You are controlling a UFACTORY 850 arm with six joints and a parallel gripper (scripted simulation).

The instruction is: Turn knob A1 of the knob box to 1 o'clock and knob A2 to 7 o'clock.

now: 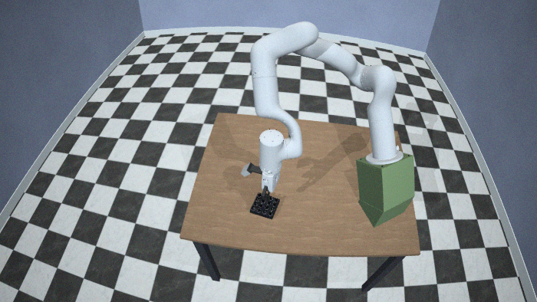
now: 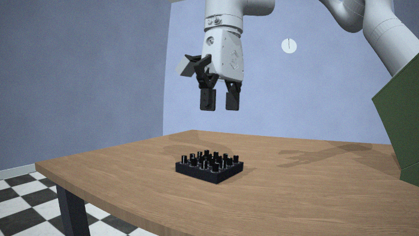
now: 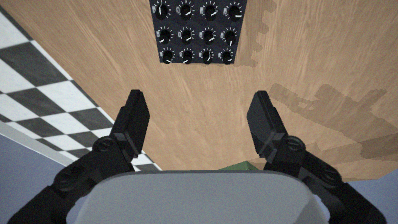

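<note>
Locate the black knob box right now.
The black knob box stands on the wooden table, toward its left-front part in the top view, below the open gripper hovering well above it, far from the green pedestal.

I see the wooden surface (image 1: 330,230) carrying the knob box (image 1: 265,206), and the green pedestal (image 1: 385,188) well right of it.
</note>
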